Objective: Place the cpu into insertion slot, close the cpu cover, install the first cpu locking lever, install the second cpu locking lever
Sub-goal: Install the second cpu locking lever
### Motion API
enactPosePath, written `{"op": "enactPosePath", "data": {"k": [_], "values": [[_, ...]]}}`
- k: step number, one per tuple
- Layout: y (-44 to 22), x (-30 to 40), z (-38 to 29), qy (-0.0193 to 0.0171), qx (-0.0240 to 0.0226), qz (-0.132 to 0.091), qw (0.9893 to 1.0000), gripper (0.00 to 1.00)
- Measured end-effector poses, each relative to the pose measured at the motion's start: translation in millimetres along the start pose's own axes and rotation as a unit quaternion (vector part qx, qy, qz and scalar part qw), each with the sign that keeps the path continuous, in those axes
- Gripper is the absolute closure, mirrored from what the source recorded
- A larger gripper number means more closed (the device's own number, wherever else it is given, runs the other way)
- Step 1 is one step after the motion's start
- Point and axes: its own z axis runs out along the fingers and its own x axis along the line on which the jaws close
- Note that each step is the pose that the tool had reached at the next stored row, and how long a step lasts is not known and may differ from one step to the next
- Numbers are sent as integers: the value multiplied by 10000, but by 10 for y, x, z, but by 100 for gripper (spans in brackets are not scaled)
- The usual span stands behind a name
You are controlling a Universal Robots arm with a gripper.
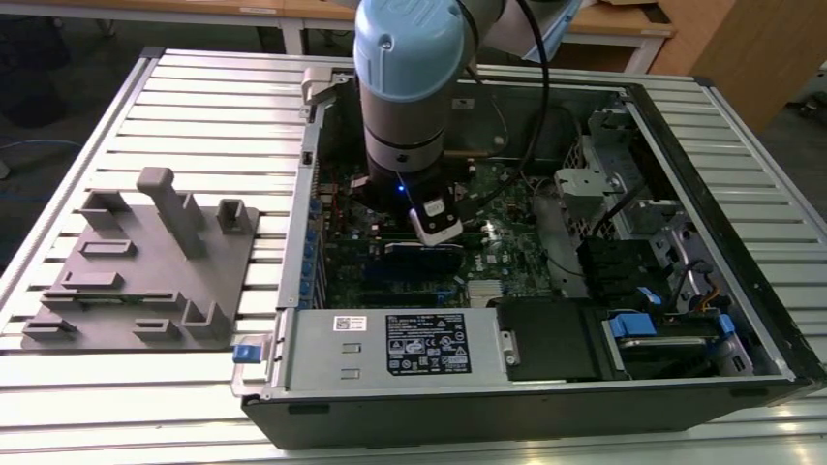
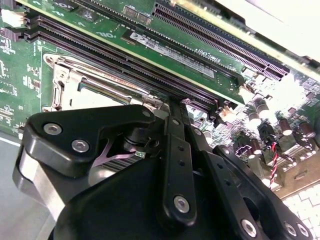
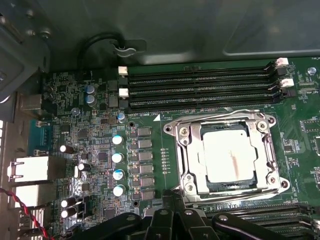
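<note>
First wrist view: silvery cpu (image 3: 231, 155) under closed cpu cover (image 3: 186, 150).

Some print legible enough to read

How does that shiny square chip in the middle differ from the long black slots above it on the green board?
The cpu is a pale silvery square, while each memory slot is a long, narrow black strip. The cpu sits alone inside a metal frame, the cpu cover, closed around it; the memory slots lie in parallel rows with white clips at their ends. The cpu's top is flat and smooth, the slots grooved. Both sit on the same green board.
</note>
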Motion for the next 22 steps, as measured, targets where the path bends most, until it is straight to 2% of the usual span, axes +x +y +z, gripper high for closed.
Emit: {"op": "enactPosePath", "data": {"k": [3,8,12,15,17,20,22], "values": [[-1,1,-41,7,36,1,10000,90],[20,-1,-98,7,33,0,10000,90],[42,-3,-189,6,34,0,10000,90],[53,-4,-223,4,60,0,10000,90],[67,-3,-228,-1,113,-1,9999,90],[113,2,-218,-16,266,-8,9996,90],[160,6,-207,-22,335,-11,9994,90]]}}
